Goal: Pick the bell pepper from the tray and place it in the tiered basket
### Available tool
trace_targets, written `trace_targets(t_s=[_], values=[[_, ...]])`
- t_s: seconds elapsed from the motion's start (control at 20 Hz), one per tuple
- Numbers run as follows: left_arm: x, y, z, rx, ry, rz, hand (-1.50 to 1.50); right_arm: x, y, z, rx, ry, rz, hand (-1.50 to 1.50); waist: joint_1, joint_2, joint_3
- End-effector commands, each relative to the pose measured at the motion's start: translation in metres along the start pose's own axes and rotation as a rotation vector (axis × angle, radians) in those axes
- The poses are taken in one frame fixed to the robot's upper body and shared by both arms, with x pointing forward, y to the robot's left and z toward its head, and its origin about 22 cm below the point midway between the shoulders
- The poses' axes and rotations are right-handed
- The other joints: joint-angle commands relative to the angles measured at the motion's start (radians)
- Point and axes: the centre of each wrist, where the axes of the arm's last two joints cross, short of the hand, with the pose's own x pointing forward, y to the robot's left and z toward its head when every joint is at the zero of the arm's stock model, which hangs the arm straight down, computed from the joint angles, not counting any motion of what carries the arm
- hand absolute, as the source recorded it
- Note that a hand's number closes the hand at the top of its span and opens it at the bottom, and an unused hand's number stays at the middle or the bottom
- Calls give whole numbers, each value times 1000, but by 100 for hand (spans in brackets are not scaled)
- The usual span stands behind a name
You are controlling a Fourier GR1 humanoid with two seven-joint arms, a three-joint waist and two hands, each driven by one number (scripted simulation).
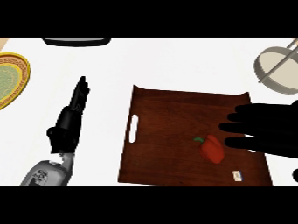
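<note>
At four o'clock on the counter, the right hand [277, 131] hangs over the tray [170, 113], fingers straight and slightly apart, pointing toward nine o'clock, their tips just beside the pepper [212, 149]. Nothing is clamped yet; the palm sits above and to the three o'clock side of the pepper, which reads as a lineup for a grasp from that side. The pepper lies on the tray's wood toward its five o'clock corner, green stem aimed at eleven o'clock, untouched as far as I can tell. The basket [283, 65] waits up at one o'clock, just off the tray's top right corner, so the carry looks short and on the right hand's own side. Over at eight o'clock, the left hand [74, 113] rests off the tray, fingers straight and together, pointing to twelve. A yellow plate [3, 83] sits at ten o'clock.
</note>
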Motion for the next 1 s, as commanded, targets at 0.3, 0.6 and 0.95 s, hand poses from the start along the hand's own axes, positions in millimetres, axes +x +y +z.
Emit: trace_targets(t_s=[0.3, 0.6, 0.95], values=[[-4, -5, 1, -8, -4, -7, 0, -25, 18, -15, 92, -68, 106, -150, 1, -1, -2], [1, 3, -4, 18, 4, -10, 0, -34, 37, -4, 100, -136, 202, -150, -9, -3, -1], [6, -14, -5, 3, 2, 16, 0, -55, 61, -26, 36, -126, 229, -150, -10, -4, -3]])
